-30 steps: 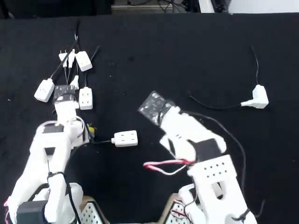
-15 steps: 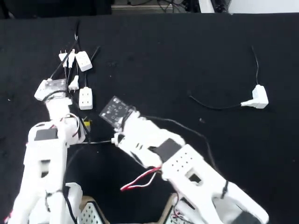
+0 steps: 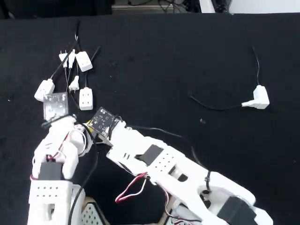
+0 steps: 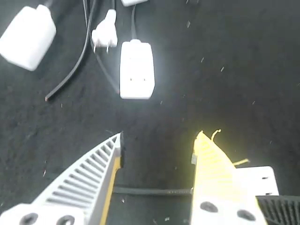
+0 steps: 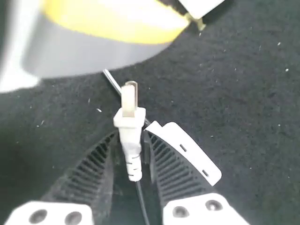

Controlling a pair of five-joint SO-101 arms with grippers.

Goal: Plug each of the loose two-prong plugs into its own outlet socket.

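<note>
Gripping a white two-prong plug (image 5: 129, 123) by its body, the right gripper (image 5: 131, 135) has its fingers closed tight on it. The prongs point forward past the fingertips, and the plug's thin wire runs back between them. A blurred yellow shape sits close ahead of the prongs. In the high view this arm lies from the lower right of the frame to left of centre, its wrist just beside the left arm's.

The left gripper (image 4: 158, 144) stands partly open with nothing held, low over the black table (image 3: 154, 61). A black cord (image 4: 150, 191) lies on the table across the gap between its fingers. Ahead of it lies a white socket (image 4: 136, 70), slots up, with a loose plug (image 4: 104, 35) just beyond it and a second socket (image 4: 27, 35) off to one side.

In the high view that cluster sits in the upper left of the frame, with a third socket (image 3: 83, 60) and more plugs (image 3: 63, 56) near it. At the far right, well apart, a far plug (image 3: 260, 96) lies with its own black wire.
</note>
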